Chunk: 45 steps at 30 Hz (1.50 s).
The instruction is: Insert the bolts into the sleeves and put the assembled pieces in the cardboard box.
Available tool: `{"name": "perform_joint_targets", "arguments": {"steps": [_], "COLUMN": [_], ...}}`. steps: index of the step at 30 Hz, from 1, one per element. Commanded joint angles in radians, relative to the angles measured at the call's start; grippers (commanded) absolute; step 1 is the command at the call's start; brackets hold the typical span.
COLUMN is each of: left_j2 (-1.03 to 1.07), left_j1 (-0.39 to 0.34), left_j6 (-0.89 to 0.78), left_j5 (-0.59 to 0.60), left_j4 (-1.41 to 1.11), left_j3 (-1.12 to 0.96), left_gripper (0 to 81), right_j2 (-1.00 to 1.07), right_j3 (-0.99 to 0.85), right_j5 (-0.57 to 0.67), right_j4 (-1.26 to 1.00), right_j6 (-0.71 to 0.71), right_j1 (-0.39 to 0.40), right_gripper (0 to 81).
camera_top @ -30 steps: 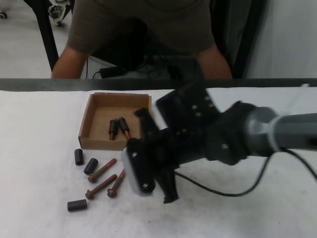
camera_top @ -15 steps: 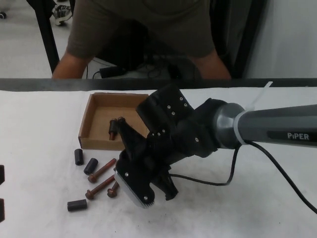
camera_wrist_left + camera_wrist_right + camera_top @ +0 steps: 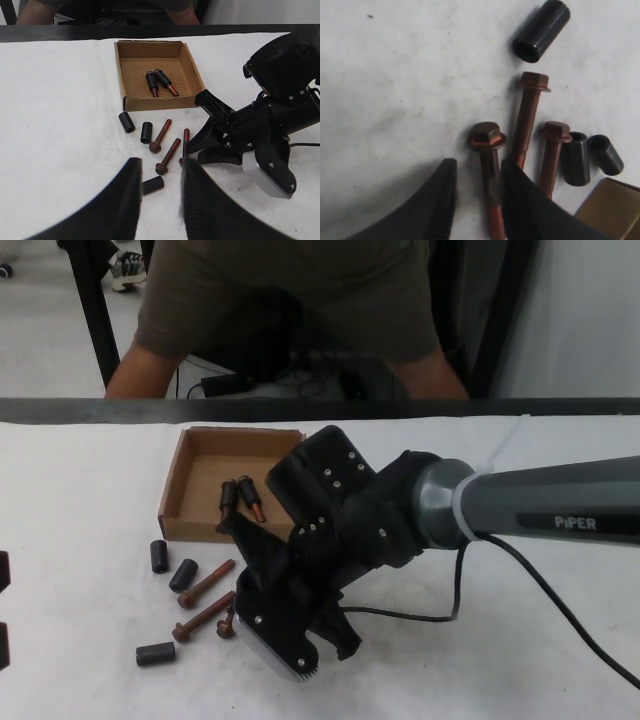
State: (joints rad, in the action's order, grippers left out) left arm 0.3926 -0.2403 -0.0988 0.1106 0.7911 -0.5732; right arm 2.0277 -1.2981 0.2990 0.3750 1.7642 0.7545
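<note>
High camera looks forward and down; right wrist closest; all share loose bolts (image 3: 168, 155).

Wears a grey forearm tube (image 3: 560, 505) with white lettering, capped by a lighter ring (image 3: 462, 505). Widens into a blocky matte-black wrist (image 3: 350, 510) dotted with small silver screws (image 3: 352, 453). Trails a thin black cable (image 3: 410, 618). Carries a pale grey plate (image 3: 265, 170) on its side. Ends in a black tool (image 3: 476, 167) with angular fingers (image 3: 437, 200).

cardboard box (image 3: 205, 465): two assembled pieces (image 3: 229, 498) | bolts (image 3: 207, 583), sleeves (image 3: 159, 556) beside | arm (image 3: 380, 520) above bolts
</note>
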Motion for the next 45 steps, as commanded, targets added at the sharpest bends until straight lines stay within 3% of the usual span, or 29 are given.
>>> {"name": "perform_joint_targets", "arguments": {"steps": [1,19,25,39,42,45], "left_j2": [-0.007,-0.007,-0.007,-0.007,-0.007,-0.007], "left_j1": [-0.002,-0.002,-0.002,-0.002,-0.002,-0.002], "left_j6": [0.003,0.003,0.003,0.021,0.021,0.021], "left_j5": [-0.014,-0.014,-0.014,-0.014,-0.014,-0.014], "left_j4": [-0.011,-0.011,-0.011,-0.011,-0.011,-0.011], "left_j3": [0.000,0.000,0.000,0.000,0.000,0.000], "left_gripper": [26.6,26.6,26.6,26.6,26.6,26.6], "right_j2": [0.003,0.047,0.063,0.080,0.095,0.095], "right_j3": [-0.019,-0.056,-0.056,-0.059,-0.062,-0.073], "right_j5": [0.020,0.011,-0.007,-0.034,-0.051,-0.055], "right_j4": [0.002,0.103,0.114,0.109,0.114,0.114], "right_j6": [0.023,0.023,0.061,0.061,0.061,0.061], "right_j1": [0.001,0.001,0.001,0.001,0.001,0.001], "right_gripper": [29.4,29.3,19.5,19.4,15.2,5.7]}}
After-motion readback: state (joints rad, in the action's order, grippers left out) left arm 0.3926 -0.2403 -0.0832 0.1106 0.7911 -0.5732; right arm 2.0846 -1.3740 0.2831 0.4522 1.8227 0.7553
